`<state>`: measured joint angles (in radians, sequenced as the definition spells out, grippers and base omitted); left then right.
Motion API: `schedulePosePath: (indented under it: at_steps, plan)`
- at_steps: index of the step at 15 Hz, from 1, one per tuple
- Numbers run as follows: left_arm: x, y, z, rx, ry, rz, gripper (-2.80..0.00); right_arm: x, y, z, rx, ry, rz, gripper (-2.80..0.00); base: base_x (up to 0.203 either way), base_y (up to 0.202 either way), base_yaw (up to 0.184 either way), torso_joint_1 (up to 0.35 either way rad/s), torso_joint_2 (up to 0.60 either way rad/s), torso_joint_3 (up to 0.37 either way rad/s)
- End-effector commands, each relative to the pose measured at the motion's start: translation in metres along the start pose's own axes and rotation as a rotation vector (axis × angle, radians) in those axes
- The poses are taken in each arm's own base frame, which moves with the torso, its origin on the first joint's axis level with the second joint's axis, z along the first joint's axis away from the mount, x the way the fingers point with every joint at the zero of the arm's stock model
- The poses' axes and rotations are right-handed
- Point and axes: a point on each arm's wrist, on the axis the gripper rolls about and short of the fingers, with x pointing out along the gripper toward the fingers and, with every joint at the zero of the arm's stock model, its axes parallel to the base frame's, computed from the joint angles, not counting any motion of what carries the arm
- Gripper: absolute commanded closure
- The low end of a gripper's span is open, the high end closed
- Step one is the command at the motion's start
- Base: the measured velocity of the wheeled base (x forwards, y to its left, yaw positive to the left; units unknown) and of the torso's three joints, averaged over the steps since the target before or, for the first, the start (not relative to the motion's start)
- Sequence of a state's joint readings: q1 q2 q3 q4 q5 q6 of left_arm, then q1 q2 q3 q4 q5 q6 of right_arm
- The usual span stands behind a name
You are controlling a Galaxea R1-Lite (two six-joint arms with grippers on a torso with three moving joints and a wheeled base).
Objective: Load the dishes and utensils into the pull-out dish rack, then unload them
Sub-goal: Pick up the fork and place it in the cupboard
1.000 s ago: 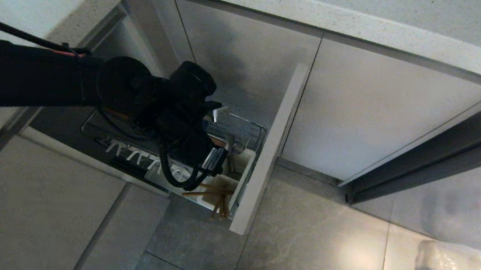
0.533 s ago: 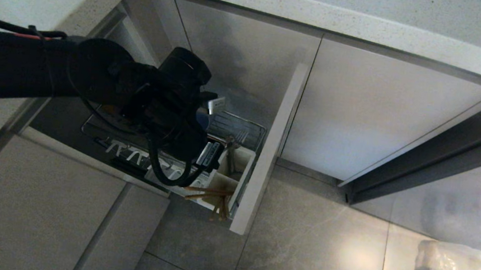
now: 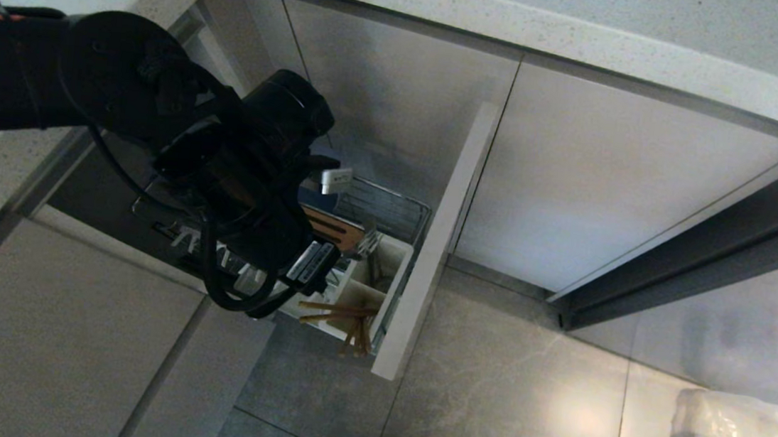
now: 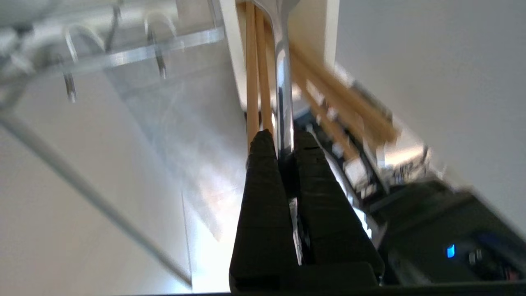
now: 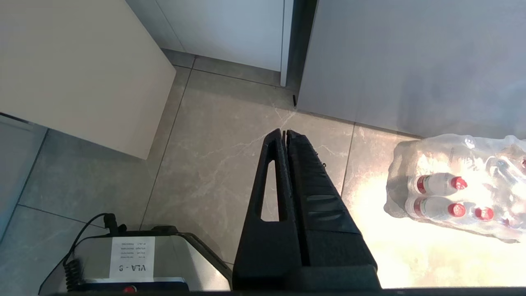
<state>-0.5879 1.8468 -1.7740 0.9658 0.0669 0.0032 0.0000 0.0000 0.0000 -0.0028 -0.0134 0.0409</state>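
The chopsticks are in the white caddy (image 3: 374, 285) of the pull-out rack (image 3: 397, 208); the fork (image 4: 283, 82) is not in it yet. We see the left gripper (image 4: 283, 142) clamped tight on the fork handle, with the chopsticks just beside one finger. We judge this to be the loading of the fork. We should bring it over the caddy, lower it in and let go. The right gripper (image 5: 284, 132) hangs shut and empty over the floor.

Dim head view; floor (image 3: 578, 408) glare; left wrist view blurred, perhaps motion.
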Motion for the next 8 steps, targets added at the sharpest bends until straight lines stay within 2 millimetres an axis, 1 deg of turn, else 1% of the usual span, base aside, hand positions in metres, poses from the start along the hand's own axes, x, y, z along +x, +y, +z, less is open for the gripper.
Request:
schedulePosePath:
  at_steps: [1,3,6,8]
  plan:
    - [-0.003,-0.001,0.001,0.004,0.0,-0.003,0.0,0.0,0.0,0.0,0.001,0.001,0.0,0.0,0.0,0.0,0.0,0.0,0.0,0.0]
    - [0.0,-0.006,0.0,0.017,0.013,-0.011,0.0,0.0,0.0,0.0,0.001,0.001,0.0,0.0,0.0,0.0,0.0,0.0,0.0,0.0]
    - [0.014,-0.017,-0.001,0.048,0.079,-0.026,0.0,0.0,0.0,0.0,0.001,0.001,0.0,0.0,0.0,0.0,0.0,0.0,0.0,0.0]
    - [0.025,-0.02,-0.001,0.056,0.115,-0.026,0.0,0.0,0.0,0.0,0.001,0.001,0.0,0.0,0.0,0.0,0.0,0.0,0.0,0.0]
